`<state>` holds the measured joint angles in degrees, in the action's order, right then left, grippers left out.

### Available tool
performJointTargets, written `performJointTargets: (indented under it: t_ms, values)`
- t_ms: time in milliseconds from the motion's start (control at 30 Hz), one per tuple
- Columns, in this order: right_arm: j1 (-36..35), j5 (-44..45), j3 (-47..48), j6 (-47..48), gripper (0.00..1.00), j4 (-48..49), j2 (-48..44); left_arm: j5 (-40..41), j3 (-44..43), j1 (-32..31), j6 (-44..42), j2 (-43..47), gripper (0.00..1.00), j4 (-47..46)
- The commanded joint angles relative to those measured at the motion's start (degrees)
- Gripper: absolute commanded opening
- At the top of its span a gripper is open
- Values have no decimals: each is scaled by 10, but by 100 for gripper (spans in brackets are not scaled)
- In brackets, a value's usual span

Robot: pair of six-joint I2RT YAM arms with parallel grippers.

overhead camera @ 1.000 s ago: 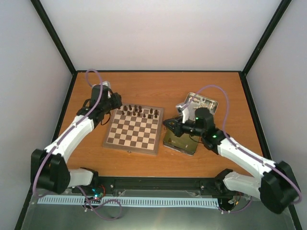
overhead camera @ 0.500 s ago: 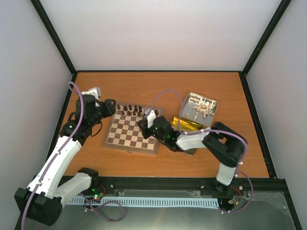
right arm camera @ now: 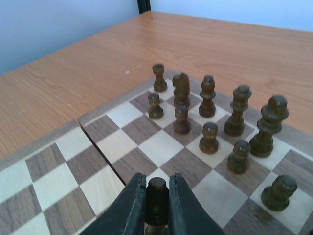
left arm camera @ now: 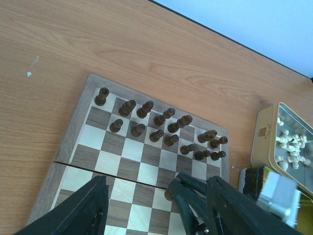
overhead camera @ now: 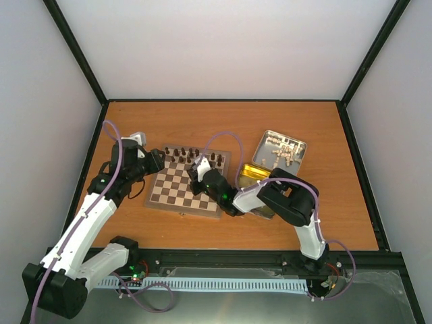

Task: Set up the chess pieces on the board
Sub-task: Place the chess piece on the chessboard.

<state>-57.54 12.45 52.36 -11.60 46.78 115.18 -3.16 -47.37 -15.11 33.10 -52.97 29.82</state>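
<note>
Two arms over play | left gripper (overhead camera: 154, 160): jaws apart, empty, by the board (overhead camera: 177, 197) far-left corner | dark pieces (left arm camera: 156, 135): two far rows | right gripper (right arm camera: 157, 183): clenched on dark pawn (right arm camera: 157, 193), above mid-board | advice: lower upright, centre on free second-row square, avoid neighbours, release once seated.

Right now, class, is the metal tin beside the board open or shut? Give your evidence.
Open: the tin shows its inside from above, with cream pieces lying loose in it.
</note>
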Motion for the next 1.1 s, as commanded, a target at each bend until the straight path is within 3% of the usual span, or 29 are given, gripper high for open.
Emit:
performJointTargets:
  t_ms: [0, 133, 333, 433, 800, 933, 1067]
  values:
    - [-8, 11, 6, -7, 12, 22, 27, -10, -5, 3, -1, -1, 56, -7]
    - [-9, 6, 6, -13, 17, 16, 26, -17, -2, 3, -3, -4, 56, -10]
    - [-6, 5, 7, -71, 43, -72, -45, -40, 2, 3, -15, -6, 58, -16]
    - [4, -24, 8, -114, 48, -126, -96, -49, 5, 4, -23, -8, 63, -17]
    - [56, -35, -63, -269, 51, -346, -293, -184, -4, -6, -97, -119, 66, -21]
    - [68, 3, -101, -303, 51, -408, -362, -123, -28, -87, -89, -197, 65, -10]
    - [80, 49, -132, -321, 51, -459, -427, -104, -51, -110, -67, -261, 59, -12]
